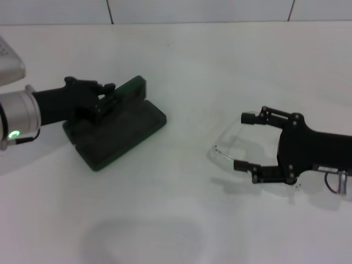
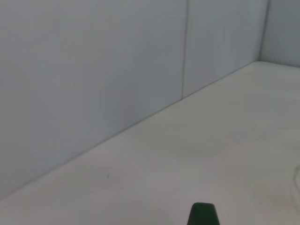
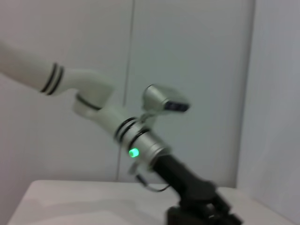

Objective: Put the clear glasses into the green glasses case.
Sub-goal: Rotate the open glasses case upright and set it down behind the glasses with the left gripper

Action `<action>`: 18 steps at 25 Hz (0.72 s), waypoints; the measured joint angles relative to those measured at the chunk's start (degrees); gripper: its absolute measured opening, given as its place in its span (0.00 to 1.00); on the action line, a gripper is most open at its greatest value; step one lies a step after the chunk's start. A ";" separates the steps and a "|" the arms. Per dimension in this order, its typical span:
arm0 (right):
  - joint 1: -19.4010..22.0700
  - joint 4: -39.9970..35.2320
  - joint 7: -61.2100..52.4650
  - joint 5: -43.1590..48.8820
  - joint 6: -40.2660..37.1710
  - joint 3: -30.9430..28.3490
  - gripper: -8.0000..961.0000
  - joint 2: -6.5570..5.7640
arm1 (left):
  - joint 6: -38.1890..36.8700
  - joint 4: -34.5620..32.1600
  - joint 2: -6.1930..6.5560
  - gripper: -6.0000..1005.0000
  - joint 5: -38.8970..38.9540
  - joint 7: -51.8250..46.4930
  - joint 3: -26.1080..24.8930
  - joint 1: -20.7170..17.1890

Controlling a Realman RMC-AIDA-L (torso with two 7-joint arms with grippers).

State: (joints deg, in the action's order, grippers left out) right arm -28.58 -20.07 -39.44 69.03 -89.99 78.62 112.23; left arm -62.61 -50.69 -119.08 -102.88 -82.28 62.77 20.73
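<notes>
The green glasses case [image 1: 124, 132] lies open on the white table at the left, its lid [image 1: 131, 89] raised at the far side. My left gripper [image 1: 105, 98] is shut on the near end of that lid. A corner of the lid [image 2: 202, 214] shows in the left wrist view. The clear glasses [image 1: 223, 145] rest on the table at the right. My right gripper [image 1: 243, 141] is open above the table, and I cannot tell whether its fingers touch the glasses. The right wrist view shows my left arm [image 3: 145, 147] over the dark case.
The white table [image 1: 181, 66] runs back to a pale panelled wall [image 2: 93, 70]. A faint shadow lies on the table near the front edge [image 1: 143, 239].
</notes>
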 joint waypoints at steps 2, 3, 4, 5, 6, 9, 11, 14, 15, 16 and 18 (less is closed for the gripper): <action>0.35 0.00 0.24 0.65 -0.25 0.01 0.88 0.20 | -0.25 -0.21 0.04 0.31 -0.11 1.03 0.37 1.40; 0.63 0.01 0.54 0.86 -0.31 0.01 0.88 0.35 | -0.53 -0.23 0.16 0.29 -0.30 1.09 0.75 2.25; 0.83 0.01 0.80 0.97 -0.33 0.02 0.88 0.47 | -1.08 -0.24 0.33 0.27 -0.68 0.89 1.38 3.43; 1.17 0.02 1.18 1.01 -0.37 0.03 0.88 0.66 | -1.74 -0.19 0.51 0.26 -1.31 0.42 2.25 4.85; 1.47 0.02 1.40 1.01 -0.41 0.03 0.88 0.77 | -2.15 -0.16 0.61 0.24 -1.89 -0.05 2.90 5.84; 2.36 0.03 1.59 1.04 -0.47 0.04 0.88 1.04 | -3.51 -0.10 0.31 0.22 -4.78 -1.58 5.91 9.52; 2.93 0.04 2.06 1.09 -0.48 0.04 0.88 1.27 | -3.84 -0.02 -0.09 0.21 -6.30 -1.79 7.75 11.69; 3.73 0.06 3.68 1.43 -0.51 0.03 0.88 1.84 | -3.92 0.44 -0.29 0.22 -7.26 -1.91 10.20 14.04; 3.96 0.07 4.19 1.62 -0.52 0.03 0.88 2.04 | -3.92 0.56 -0.31 0.22 -7.43 -1.96 10.99 14.57; 4.16 0.07 4.48 1.72 -0.52 0.04 0.88 2.18 | -3.92 0.60 -0.31 0.23 -7.46 -2.01 11.69 15.00; 4.63 0.07 5.11 1.82 -0.55 0.04 0.88 2.40 | -3.90 0.81 -0.36 0.24 -7.51 -2.32 13.13 16.21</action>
State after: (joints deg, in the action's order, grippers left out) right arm -23.95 -20.00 -34.33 70.85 -90.54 78.66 114.62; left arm -66.51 -49.88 -119.44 -110.39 -84.61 75.90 36.94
